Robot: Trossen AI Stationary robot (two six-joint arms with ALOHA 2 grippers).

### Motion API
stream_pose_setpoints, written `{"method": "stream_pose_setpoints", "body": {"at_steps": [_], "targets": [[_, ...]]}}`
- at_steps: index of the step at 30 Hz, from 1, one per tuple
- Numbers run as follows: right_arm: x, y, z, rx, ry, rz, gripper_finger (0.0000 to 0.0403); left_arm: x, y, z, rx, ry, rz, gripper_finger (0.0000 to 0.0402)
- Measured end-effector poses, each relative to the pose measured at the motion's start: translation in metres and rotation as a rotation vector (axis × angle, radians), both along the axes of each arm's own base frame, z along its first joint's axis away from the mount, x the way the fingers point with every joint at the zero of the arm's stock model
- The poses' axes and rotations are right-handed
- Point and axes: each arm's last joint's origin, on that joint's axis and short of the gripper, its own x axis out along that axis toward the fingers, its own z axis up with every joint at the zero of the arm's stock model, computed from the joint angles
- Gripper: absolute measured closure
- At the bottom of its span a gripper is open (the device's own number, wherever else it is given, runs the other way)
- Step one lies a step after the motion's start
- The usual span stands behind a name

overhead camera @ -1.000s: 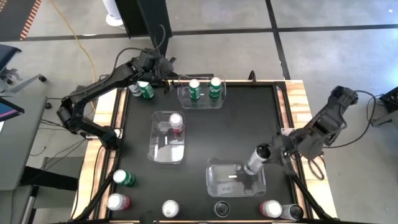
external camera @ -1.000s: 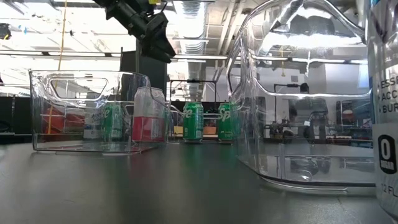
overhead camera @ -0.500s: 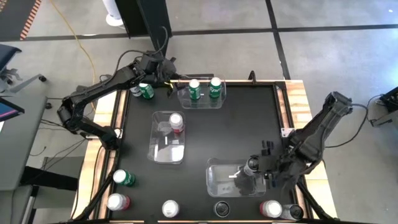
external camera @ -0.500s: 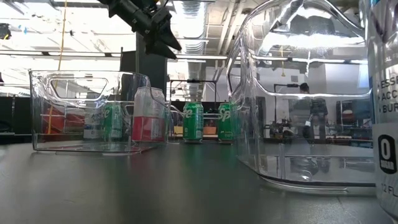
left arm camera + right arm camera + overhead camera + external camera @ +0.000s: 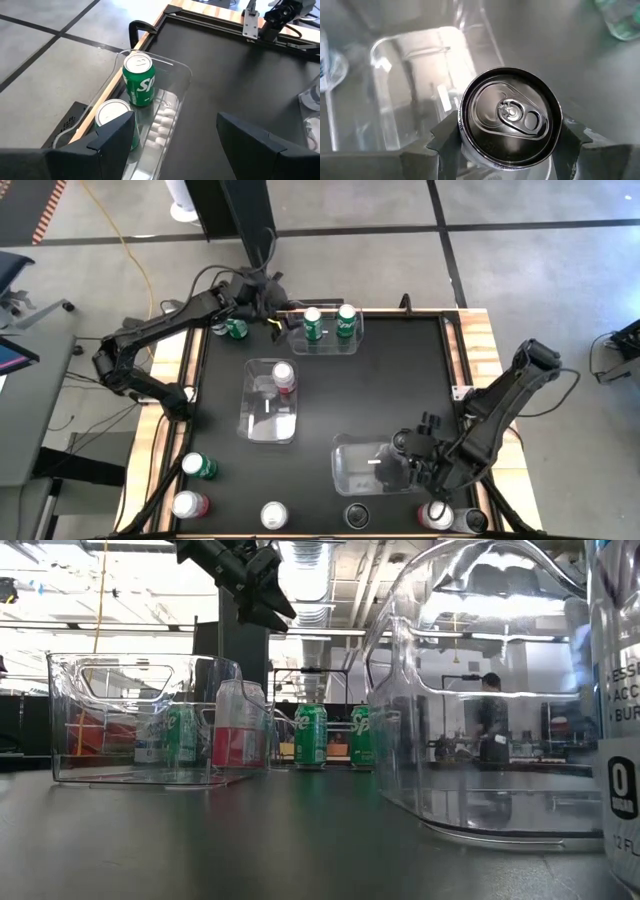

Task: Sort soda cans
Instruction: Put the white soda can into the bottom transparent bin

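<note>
In the lower right of the high view, the right gripper (image 5: 407,452) is clamped on a dark can (image 5: 510,117), one finger on each side of it, and holds it over the clear bin (image 5: 362,470) nearest the bottom edge. In the upper left, the left gripper (image 5: 268,297) hangs with its fingers (image 5: 116,137) spread apart and nothing between them, just left of the bin (image 5: 170,112) holding two green cans (image 5: 139,79). Another green can (image 5: 236,328) stands on the table just below and left of that gripper.
</note>
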Motion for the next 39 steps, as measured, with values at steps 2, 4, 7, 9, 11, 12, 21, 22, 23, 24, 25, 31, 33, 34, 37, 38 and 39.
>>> {"method": "stream_pose_setpoints", "body": {"at_steps": [2,4,7,9,11,12,21,22,23,24,25,31,33,34,37,38,39], "targets": [[-0.002,0.002,-0.003,-0.001,-0.010,-0.034,0.0175,0.001,-0.002,0.000,0.000,0.000,-0.007,0.0125],[-0.004,0.005,-0.004,-0.005,-0.024,-0.046,0.0175,0.002,-0.004,0.000,0.000,0.000,-0.014,0.0125],[-0.008,0.007,-0.005,0.005,-0.046,-0.065,0.0175,0.003,-0.006,0.000,0.000,0.001,-0.023,0.0125],[-0.010,0.008,-0.005,0.012,-0.052,-0.086,0.0175,0.004,-0.007,0.000,0.000,0.001,-0.029,0.0125],[-0.013,0.008,-0.005,0.021,-0.056,-0.107,0.0175,0.005,-0.009,0.000,0.000,0.001,-0.033,0.0125],[-0.013,0.008,-0.005,0.023,-0.058,-0.117,0.0175,0.005,-0.009,0.000,0.001,0.001,-0.036,0.0125],[-0.018,0.008,-0.006,0.029,-0.059,-0.145,0.0149,0.006,-0.011,0.000,0.009,0.005,-0.047,0.0125],[-0.018,0.008,-0.006,0.027,-0.058,-0.145,0.0128,0.006,-0.011,0.000,0.009,0.005,-0.047,0.0125],[-0.018,0.008,-0.006,0.024,-0.055,-0.144,0.0105,0.006,-0.011,0.000,0.009,0.005,-0.047,0.0125],[-0.019,0.008,-0.006,0.021,-0.045,-0.142,0.0083,0.006,-0.011,0.000,0.009,0.005,-0.047,0.0125],[-0.019,0.007,-0.007,0.026,-0.033,-0.144,0.0063,0.006,-0.011,0.000,0.009,0.005,-0.047,0.0125],[-0.019,0.007,-0.007,0.018,-0.029,-0.141,0.0011,0.006,-0.011,0.000,0.009,0.005,-0.047,0.0125],[-0.020,0.006,-0.005,0.008,-0.024,-0.139,0.0017,0.006,-0.011,0.000,0.009,0.005,-0.047,0.0125],[-0.020,0.006,-0.002,0.003,-0.024,-0.138,0.0020,0.006,-0.011,0.000,0.009,0.005,-0.047,0.0125],[-0.020,0.007,0.007,-0.004,-0.028,-0.134,0.0024,0.006,-0.011,0.000,0.009,0.005,-0.047,0.0125],[-0.019,0.007,0.011,-0.006,-0.030,-0.128,0.0025,0.006,-0.011,0.000,0.010,0.005,-0.048,0.0125],[-0.019,0.008,0.015,-0.003,-0.033,-0.119,0.0025,0.006,-0.011,0.000,0.012,0.005,-0.049,0.0125]]}}
